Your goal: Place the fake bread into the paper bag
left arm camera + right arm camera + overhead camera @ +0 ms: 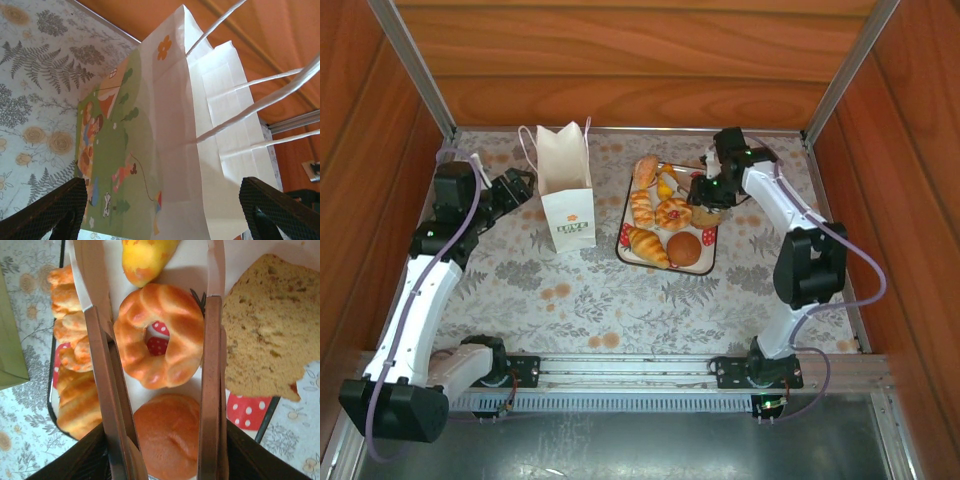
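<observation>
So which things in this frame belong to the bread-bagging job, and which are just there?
Part of the job:
- fake bread, all on the tray: croissant, glazed ring, round bun, rolls
- paper bag, upright left of the tray

Just there:
- strawberry-print tray
- floral tablecloth
- wooden walls

You have a white tray (712, 262) with red strawberry print and a dark rim sitting right of centre on the fern-and-flower patterned tabletop (620, 300), with wooden walls (620, 60) enclosing it at the back and both sides.
</observation>
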Action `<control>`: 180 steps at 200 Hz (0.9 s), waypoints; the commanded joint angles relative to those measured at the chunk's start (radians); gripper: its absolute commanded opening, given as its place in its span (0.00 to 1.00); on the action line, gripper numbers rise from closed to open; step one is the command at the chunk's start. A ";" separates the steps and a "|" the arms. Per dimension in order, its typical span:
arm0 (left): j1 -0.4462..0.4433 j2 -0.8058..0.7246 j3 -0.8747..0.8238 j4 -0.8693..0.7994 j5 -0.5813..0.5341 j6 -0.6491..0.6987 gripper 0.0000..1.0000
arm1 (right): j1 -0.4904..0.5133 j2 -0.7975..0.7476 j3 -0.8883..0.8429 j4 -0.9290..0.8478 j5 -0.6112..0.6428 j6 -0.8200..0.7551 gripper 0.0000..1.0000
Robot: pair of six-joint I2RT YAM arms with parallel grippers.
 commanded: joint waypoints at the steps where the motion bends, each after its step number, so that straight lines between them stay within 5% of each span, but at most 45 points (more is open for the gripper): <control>1: 0.010 -0.020 -0.006 -0.015 -0.002 0.020 0.84 | 0.009 0.040 0.062 -0.032 0.012 -0.030 0.53; 180: 0.016 -0.049 0.003 -0.051 -0.019 0.027 0.84 | 0.046 0.218 0.210 -0.056 0.051 -0.033 0.53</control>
